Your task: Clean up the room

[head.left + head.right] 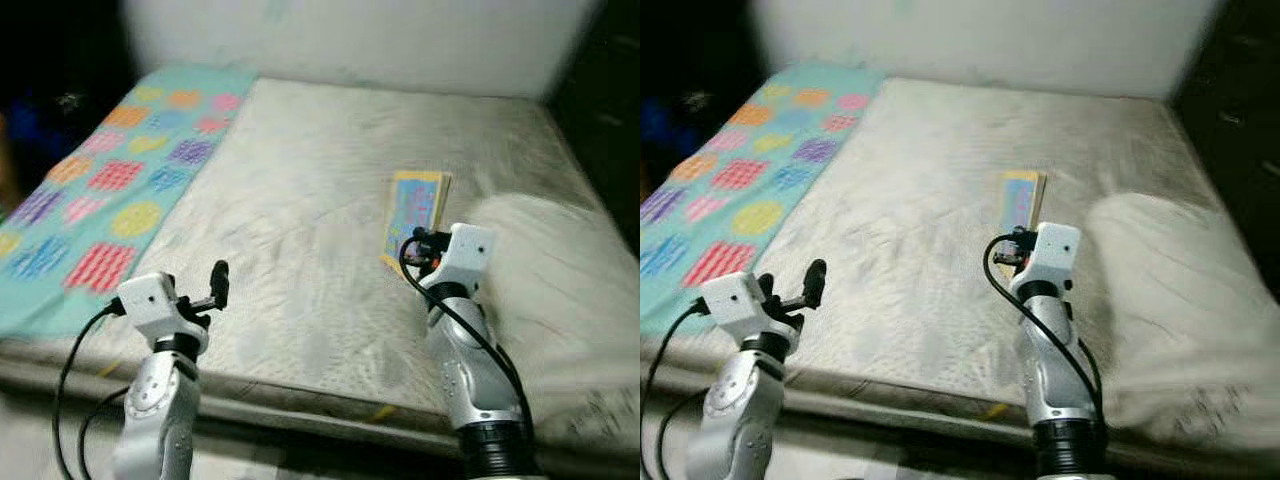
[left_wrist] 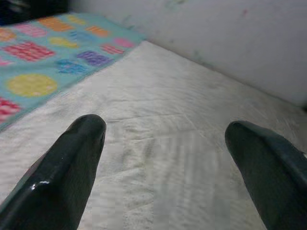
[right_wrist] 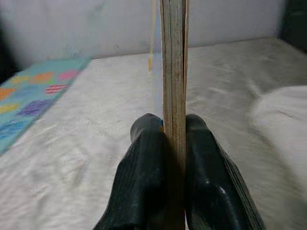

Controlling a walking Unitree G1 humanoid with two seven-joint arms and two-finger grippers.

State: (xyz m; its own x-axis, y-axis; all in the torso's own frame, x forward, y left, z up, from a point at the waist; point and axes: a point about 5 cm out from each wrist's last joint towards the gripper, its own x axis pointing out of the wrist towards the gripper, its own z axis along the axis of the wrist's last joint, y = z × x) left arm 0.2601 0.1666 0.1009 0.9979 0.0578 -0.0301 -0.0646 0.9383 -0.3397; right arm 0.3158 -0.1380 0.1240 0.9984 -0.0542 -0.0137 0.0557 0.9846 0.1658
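Observation:
A thin picture book [image 1: 415, 212] with a pale blue and yellow cover is held over the middle right of the bare mattress [image 1: 290, 190]. My right gripper [image 1: 416, 246] is shut on the book's near end. In the right wrist view the book [image 3: 173, 67] stands edge-on, pinched between both black fingers [image 3: 144, 158]. My left gripper [image 1: 213, 290] hovers open over the mattress near its front left edge, with nothing between its fingers [image 2: 72, 158].
A turquoise blanket [image 1: 100, 190] with coloured patches covers the bed's left side. A white rumpled pillow [image 1: 560, 280] lies on the right. A pale wall [image 1: 350, 40] runs behind the bed. Dark space flanks both sides.

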